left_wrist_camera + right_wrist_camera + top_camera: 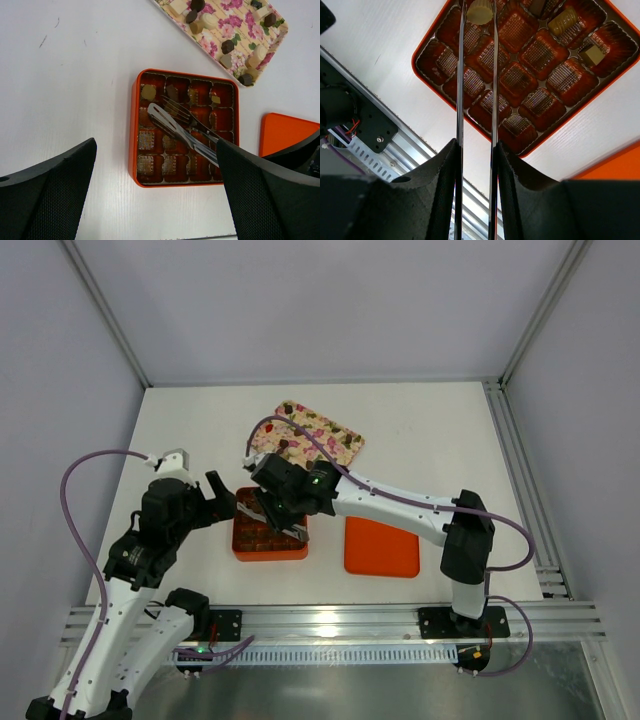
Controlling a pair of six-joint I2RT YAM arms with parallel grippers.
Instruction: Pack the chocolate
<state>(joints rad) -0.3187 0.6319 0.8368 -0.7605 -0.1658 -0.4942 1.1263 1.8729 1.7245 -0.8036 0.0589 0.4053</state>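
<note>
Risk noted at the orange box: left gripper gapes empty beside it, right gripper clamps tongs above it, open near one tan chocolate, which we judge could slip or straddle a cell wall.

The bench top is plain white. Near the front edge, the box has an orange shell and glossy red-brown cells with a fine ribbed grid. The lid beside it is plain orange. Toward the back edge, the tray is cream with pink flowers and green leaves. The chocolate runs from dark brown through tan to cream. The tongs are bright silver. The arms are white with black joints, and the cables are purple.
</note>
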